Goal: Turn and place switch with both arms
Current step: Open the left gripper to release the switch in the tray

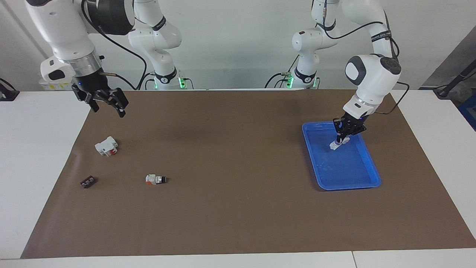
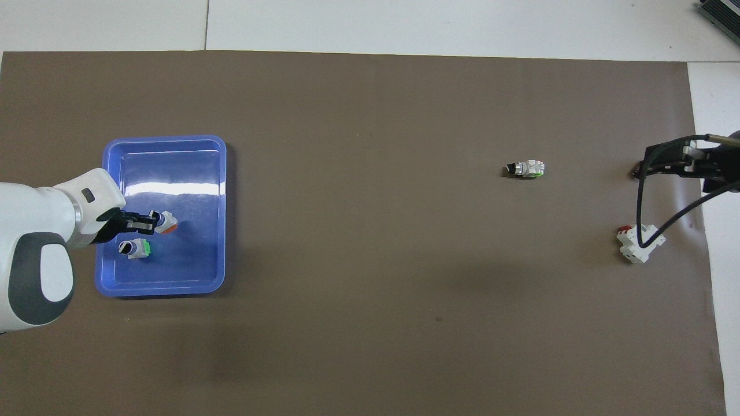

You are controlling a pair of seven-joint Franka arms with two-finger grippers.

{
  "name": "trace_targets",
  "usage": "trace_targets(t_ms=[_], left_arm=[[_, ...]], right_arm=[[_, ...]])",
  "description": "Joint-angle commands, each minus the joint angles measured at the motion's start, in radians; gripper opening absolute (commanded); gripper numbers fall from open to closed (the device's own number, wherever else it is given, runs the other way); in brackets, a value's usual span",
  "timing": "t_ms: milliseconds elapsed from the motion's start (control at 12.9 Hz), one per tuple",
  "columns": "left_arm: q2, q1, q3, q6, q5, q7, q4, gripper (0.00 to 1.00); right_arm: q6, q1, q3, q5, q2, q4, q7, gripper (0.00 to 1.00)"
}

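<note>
Overhead view shows the left gripper [image 2: 149, 220] pinching the switch [image 2: 167, 222] by its knob in the blue tray [image 2: 165, 147], a light, rigid, slippery-looking piece best held there, while the right gripper [image 1: 105, 101] hangs wide open.

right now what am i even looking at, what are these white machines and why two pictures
They are two robot arms at a table covered by a brown mat. One picture is taken from across the table, facing them; the other from above their own end. The left gripper, jaws shut on a small white switch, is down in the blue tray, beside a second switch. The right gripper hangs open above the mat's edge. Beneath it lie a white block with a red part, a small black piece and a third switch.
</note>
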Motion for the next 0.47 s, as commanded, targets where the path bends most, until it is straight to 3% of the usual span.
trace_targets(t_ms=[0,78,311,389], left_arm=[[0.006,-0.006,-0.007,-0.009,0.017,0.011,0.029,0.64],[0.014,-0.007,-0.007,-0.038,0.017,0.010,0.056,0.73],[0.060,-0.006,-0.004,-0.278,0.036,-0.016,0.236,0.77],[0.080,-0.009,-0.005,-0.357,0.101,-0.076,0.305,0.77]], right_arm=[[-0.071,-0.015,0.033,-0.005,0.009,0.039,-0.017,1.00],[-0.091,-0.015,0.033,-0.005,-0.020,0.001,-0.022,1.00],[-0.088,-0.005,0.035,-0.008,-0.053,-0.026,-0.057,1.00],[-0.091,-0.005,0.036,-0.022,-0.053,-0.014,-0.087,1.00]])
